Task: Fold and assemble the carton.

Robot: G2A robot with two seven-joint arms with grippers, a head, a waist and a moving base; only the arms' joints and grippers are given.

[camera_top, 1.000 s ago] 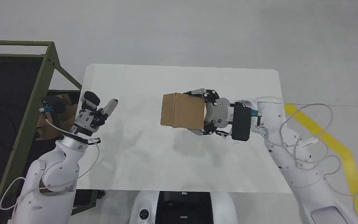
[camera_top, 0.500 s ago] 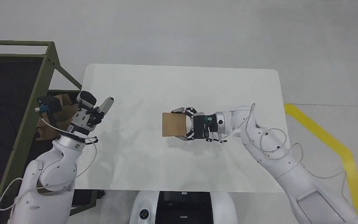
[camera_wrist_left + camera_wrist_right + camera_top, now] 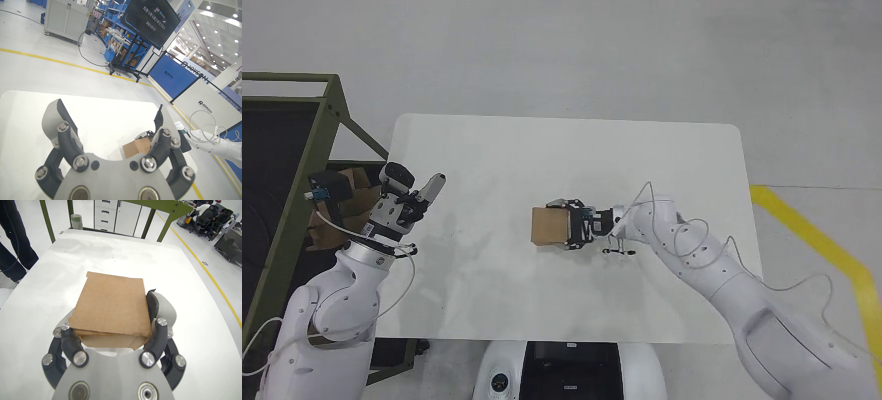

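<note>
The right pincer (image 3: 569, 225) is closed on the carton (image 3: 548, 227) at its end, mid table (image 3: 492, 160). The left pincer (image 3: 109, 111), well apart, stands wide open and empty.

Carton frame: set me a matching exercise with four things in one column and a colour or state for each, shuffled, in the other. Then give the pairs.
Things:
1. carton
2. left gripper
3. right gripper
4. table

Colour or state:
A. white, with rounded corners
B. open, holding nothing
C. brown cardboard
D. shut on the carton, a finger on either side

Pairs: 1-C; 2-B; 3-D; 4-A
</note>
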